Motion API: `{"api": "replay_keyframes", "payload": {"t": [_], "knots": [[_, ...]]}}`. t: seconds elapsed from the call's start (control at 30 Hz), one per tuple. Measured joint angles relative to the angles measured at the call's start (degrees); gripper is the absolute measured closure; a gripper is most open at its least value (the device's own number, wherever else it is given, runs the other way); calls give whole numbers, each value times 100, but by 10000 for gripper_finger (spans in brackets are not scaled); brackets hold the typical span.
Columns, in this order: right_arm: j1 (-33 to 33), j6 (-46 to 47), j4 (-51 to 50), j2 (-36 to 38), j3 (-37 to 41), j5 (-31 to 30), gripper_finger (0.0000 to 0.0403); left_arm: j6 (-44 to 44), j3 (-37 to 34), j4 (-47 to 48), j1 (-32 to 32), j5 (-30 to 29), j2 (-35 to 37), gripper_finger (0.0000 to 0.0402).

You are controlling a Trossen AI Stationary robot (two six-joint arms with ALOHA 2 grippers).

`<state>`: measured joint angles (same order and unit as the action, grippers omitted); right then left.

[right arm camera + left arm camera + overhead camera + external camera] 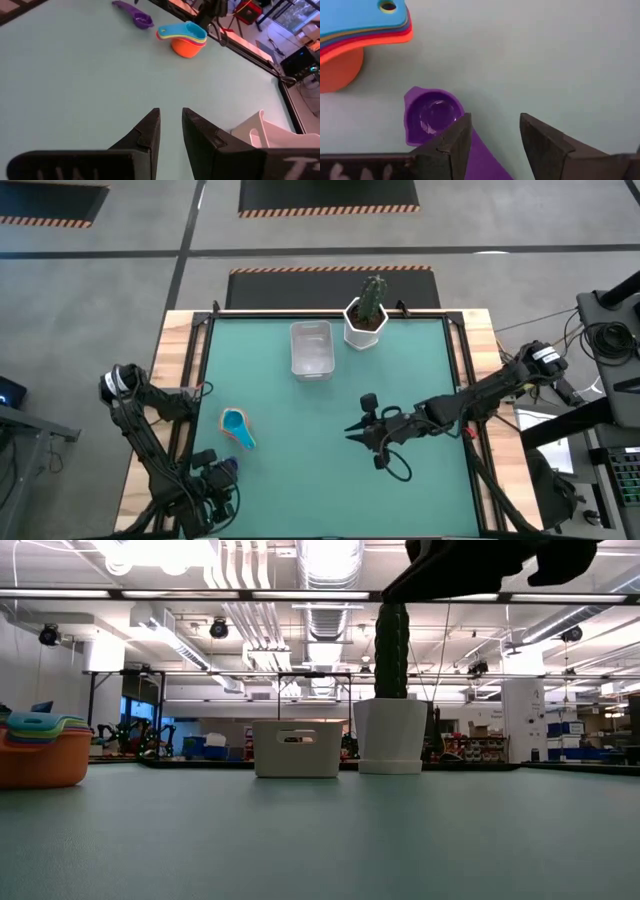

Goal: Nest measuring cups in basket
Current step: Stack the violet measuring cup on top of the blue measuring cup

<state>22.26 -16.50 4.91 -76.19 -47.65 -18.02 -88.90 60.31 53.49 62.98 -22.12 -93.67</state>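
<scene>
your left claw (pixel 492 142) stands released over purple cup (pixel 432 117) handle nr surface's left edge, apart fm nested stack (pixel 238 426); right claw (pixel 170 130) nearly clenched, empty, mid-surface; basket (pixel 311 348) unfilled.

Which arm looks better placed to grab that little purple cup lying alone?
The left. Its gripper sits open right over the purple measuring cup's handle, beside the nested stack. The right gripper hangs mid-table, away from it.

i'm seeing no readable text anywhere. pale marks are showing on the left gripper (pixel 492 145) housing and the right gripper (pixel 170 132) housing, but i'm not making out any letters.
</scene>
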Motion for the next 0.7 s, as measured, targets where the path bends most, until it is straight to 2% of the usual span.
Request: {"api": "replay_keyframes", "payload": {"t": [0.13, 0.4, 0.7], "knots": [[0, 96, 10, 127, 121, 0, 335, -4, -167, -139, 2, -290, 0, 251], [0, 156, 87, 155, 239, -1, 335, -9, -711, -762, 0, -303, 0, 253], [0, 154, 145, 139, 241, -2, 335, -167, -1150, -1085, 0, -286, 0, 290]]}}
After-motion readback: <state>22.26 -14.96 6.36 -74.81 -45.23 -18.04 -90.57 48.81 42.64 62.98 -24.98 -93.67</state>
